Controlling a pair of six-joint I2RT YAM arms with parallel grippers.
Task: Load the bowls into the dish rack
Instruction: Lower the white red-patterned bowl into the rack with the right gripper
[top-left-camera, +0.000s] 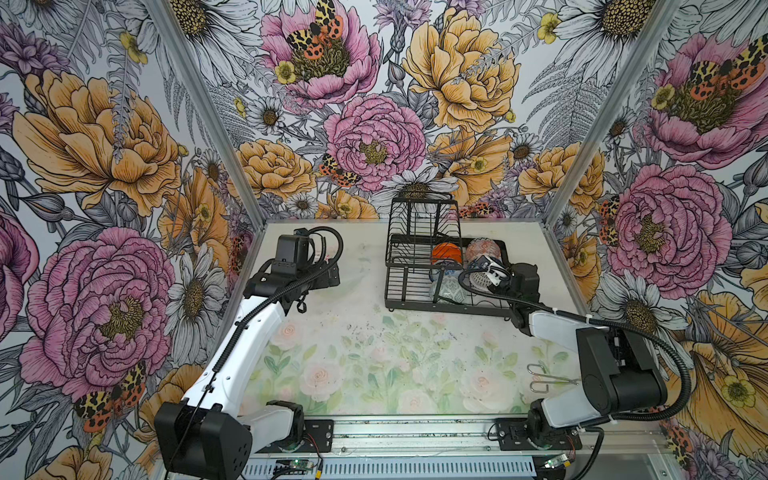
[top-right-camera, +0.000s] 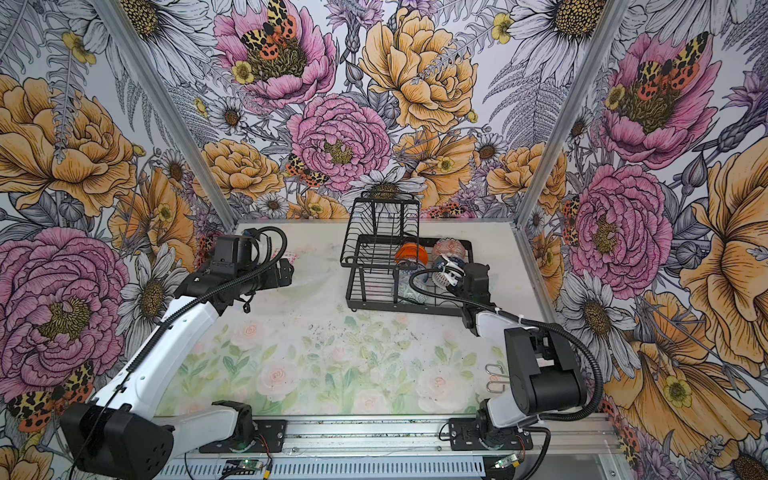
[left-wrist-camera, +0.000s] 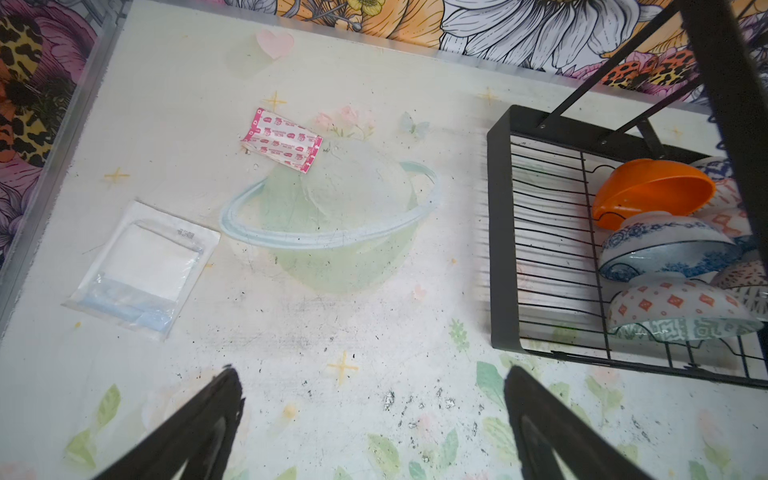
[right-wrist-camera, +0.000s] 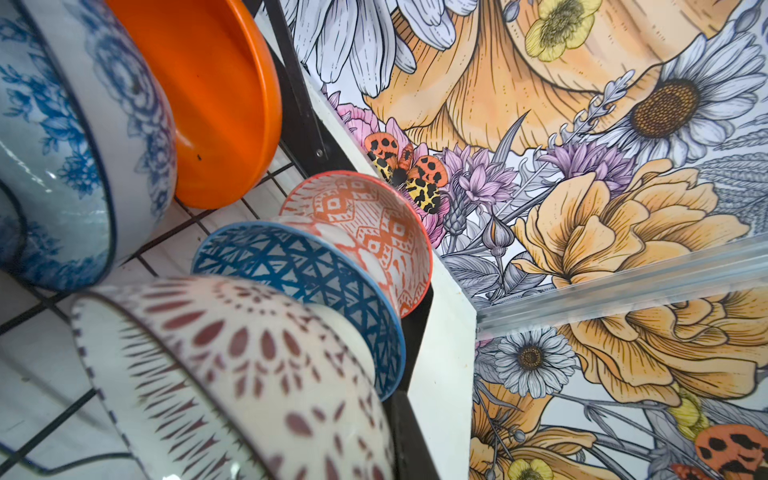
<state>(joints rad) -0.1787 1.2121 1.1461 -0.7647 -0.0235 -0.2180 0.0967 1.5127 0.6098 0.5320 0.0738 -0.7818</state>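
The black wire dish rack (top-left-camera: 409, 286) (left-wrist-camera: 502, 232) stands at the back right of the table. Several bowls lean on edge in it: plain orange (right-wrist-camera: 224, 95) (top-left-camera: 446, 252), blue floral (right-wrist-camera: 75, 145), orange-white (right-wrist-camera: 374, 224) and blue-white geometric (right-wrist-camera: 299, 266). A grey-green bowl (top-left-camera: 451, 289) is nearest the front. My right gripper (top-left-camera: 495, 275) is over the rack's right side, shut on the rim of the white bowl with a dark lattice (right-wrist-camera: 249, 365) (top-left-camera: 482, 280), which hides its fingers in the right wrist view. My left gripper (left-wrist-camera: 370, 374) (top-left-camera: 330, 277) hangs open and empty left of the rack.
A pink plaster packet (left-wrist-camera: 282, 139) and a clear gauze pouch (left-wrist-camera: 143, 266) lie on the table at the back left. A wire clip (top-left-camera: 548, 378) lies at the front right beside the right arm. The rack's raised upper tier (top-left-camera: 424, 216) stands over the rack's left part.
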